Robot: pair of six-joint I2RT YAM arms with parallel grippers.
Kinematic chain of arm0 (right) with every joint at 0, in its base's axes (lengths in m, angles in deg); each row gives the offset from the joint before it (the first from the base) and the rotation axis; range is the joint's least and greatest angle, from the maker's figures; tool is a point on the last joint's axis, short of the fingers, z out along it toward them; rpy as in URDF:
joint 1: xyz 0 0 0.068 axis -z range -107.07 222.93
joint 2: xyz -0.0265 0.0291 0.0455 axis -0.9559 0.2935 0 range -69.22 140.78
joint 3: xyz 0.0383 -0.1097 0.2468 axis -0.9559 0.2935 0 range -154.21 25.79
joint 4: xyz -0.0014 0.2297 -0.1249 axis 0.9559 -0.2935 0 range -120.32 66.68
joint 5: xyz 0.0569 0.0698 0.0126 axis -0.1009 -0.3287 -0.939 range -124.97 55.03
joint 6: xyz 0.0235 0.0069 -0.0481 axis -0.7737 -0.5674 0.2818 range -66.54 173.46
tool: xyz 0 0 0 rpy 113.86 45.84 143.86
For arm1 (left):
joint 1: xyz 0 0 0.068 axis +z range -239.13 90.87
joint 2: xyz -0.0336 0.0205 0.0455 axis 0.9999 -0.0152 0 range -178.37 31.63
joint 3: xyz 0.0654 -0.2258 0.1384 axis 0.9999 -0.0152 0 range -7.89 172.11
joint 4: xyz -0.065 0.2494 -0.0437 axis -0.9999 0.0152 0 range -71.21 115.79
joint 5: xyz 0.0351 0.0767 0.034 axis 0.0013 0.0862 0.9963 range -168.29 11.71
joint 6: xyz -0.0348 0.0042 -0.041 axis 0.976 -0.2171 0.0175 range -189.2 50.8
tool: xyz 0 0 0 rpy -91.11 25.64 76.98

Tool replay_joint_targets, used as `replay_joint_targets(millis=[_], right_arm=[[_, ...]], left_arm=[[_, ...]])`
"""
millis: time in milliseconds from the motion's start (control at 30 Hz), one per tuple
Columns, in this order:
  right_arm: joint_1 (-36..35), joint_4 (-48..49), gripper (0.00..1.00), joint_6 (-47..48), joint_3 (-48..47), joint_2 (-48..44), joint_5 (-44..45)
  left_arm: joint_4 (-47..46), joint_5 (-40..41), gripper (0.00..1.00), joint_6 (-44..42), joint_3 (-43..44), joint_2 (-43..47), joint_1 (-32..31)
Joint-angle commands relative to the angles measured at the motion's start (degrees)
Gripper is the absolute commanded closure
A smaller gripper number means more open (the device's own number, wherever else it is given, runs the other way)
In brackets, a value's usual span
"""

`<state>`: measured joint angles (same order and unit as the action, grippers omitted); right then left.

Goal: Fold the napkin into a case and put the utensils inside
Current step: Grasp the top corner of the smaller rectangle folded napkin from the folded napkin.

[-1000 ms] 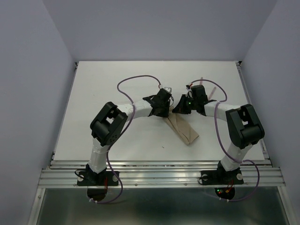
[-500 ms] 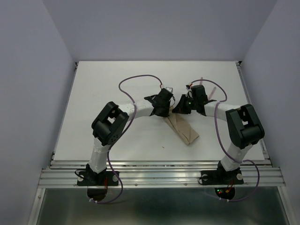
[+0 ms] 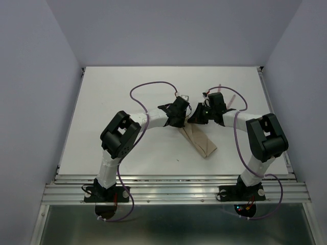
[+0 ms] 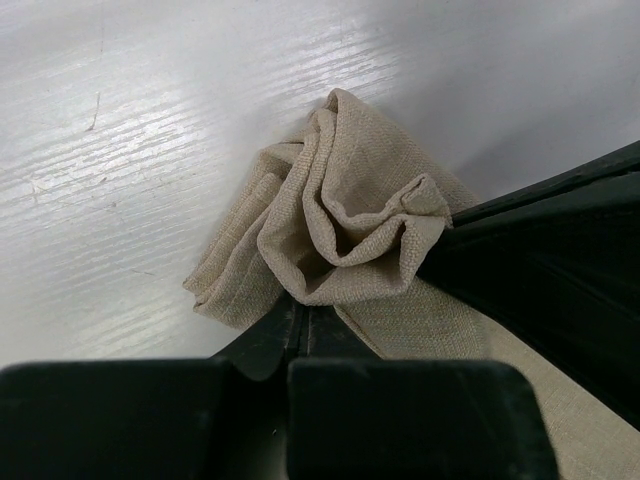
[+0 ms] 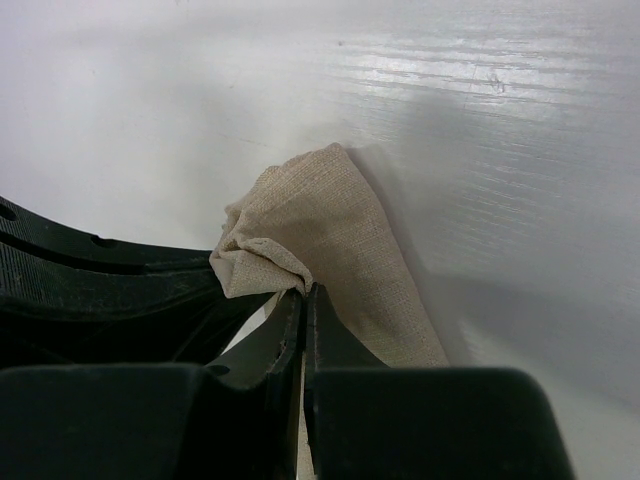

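White tabletop (image 3: 102, 112), pale lavender walls on three sides.

Left end effector (image 4: 301, 318): jaws pressed together, pinching a fold at the far end of the napkin (image 4: 345, 225). The cloth bunches into a crumpled knot over the tips.

Napkin sits mid-table as a narrow folded strip running near-right from the pinch, its near end flat on the surface.

Right end effector (image 5: 304, 298): also closed, nipping a corner of the same far end, just beside the left one.

Likely reason for the paired grip: both take the far edge to lift or turn it for another fold. Case looks unfinished.

Thin pinkish utensils (image 3: 230, 96) lie far-right, partly hidden behind the right arm, apart from the cloth.
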<state>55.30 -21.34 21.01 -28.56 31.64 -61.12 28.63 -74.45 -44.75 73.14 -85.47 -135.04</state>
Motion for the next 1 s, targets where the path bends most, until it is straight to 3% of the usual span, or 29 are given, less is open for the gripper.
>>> replay_joint_targets(millis=[0,100,133,167,233,400,567,733,967], right_arm=[[0.31,2.42,0.99,-0.25,0.29,-3.03,0.49],[0.31,2.42,0.99,-0.34,0.47,-3.65,0.84],[0.31,2.42,0.99,-0.25,0.38,-3.91,0.40],[0.31,2.33,0.99,-0.34,0.21,-4.00,0.14],[0.31,2.33,0.99,-0.34,0.29,-4.35,-0.04],[0.31,2.33,0.99,-0.25,0.38,-4.18,0.49],[0.31,2.33,0.99,-0.25,0.12,-3.65,0.49],[0.31,2.24,0.99,0.36,-0.06,-3.83,0.22],[0.31,0.40,0.99,2.21,0.47,-4.79,-0.39]], left_arm=[[0.79,1.53,1.00,-0.98,0.00,3.28,-0.14],[0.61,1.09,0.99,-1.24,-0.44,3.63,-0.14],[0.35,0.65,0.86,-1.42,-0.61,3.54,-0.23],[0.35,0.56,0.80,-1.59,-0.70,3.20,-0.23],[0.52,0.30,0.75,-1.77,-0.53,2.58,-0.14],[0.17,-0.23,0.74,-1.42,-1.14,3.19,-0.14],[0.00,0.29,0.78,-1.51,-2.11,4.60,-0.15],[0.43,1.52,1.00,-1.59,-1.85,4.16,-0.15],[-2.37,-0.40,1.00,-0.19,-5.00,5.91,1.43]])
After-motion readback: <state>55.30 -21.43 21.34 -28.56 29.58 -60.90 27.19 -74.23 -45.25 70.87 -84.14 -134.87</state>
